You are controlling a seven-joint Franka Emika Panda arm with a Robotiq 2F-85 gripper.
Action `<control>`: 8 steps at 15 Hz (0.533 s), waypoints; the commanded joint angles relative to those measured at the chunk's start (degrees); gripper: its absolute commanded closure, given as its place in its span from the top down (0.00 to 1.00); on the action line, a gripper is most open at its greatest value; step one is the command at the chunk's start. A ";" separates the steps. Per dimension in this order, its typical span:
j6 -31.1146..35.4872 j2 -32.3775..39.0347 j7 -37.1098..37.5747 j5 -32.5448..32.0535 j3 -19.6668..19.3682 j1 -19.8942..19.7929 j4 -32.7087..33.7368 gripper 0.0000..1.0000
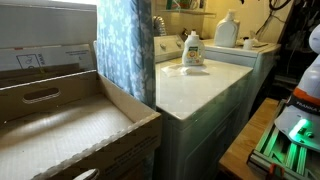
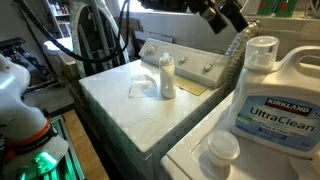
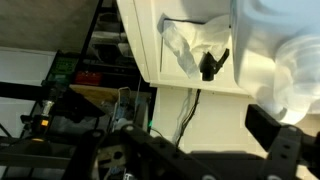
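Observation:
My gripper (image 2: 224, 12) hangs high above the machine beside the white washer, open and empty. It touches nothing. In the wrist view its dark fingers (image 3: 205, 142) frame the pale wall behind that machine. A small white bottle with a yellow label (image 2: 167, 77) stands upright on the washer, seen in an exterior view (image 1: 193, 50). A crumpled white plastic piece (image 2: 138, 88) lies beside it; another shows in the wrist view (image 3: 185, 45), next to a small black object (image 3: 210, 65).
A large Kirkland detergent jug (image 2: 268, 100) and a white cap (image 2: 221, 150) stand on the neighbouring machine. A cardboard box (image 1: 60, 120) and a blue curtain (image 1: 125, 50) are close by. The robot base with green lights (image 1: 290, 130) stands on a wooden table (image 1: 245, 150). Hoses (image 2: 95, 40) hang behind.

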 commanded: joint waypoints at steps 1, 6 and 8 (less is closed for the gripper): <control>1.56 -1.90 -12.09 5.54 -1.95 -0.86 -4.74 1.00; 1.69 -1.09 -28.95 10.05 -3.87 -2.35 -7.96 1.00; 4.94 -0.68 -35.88 13.56 -5.30 -3.21 -9.79 1.00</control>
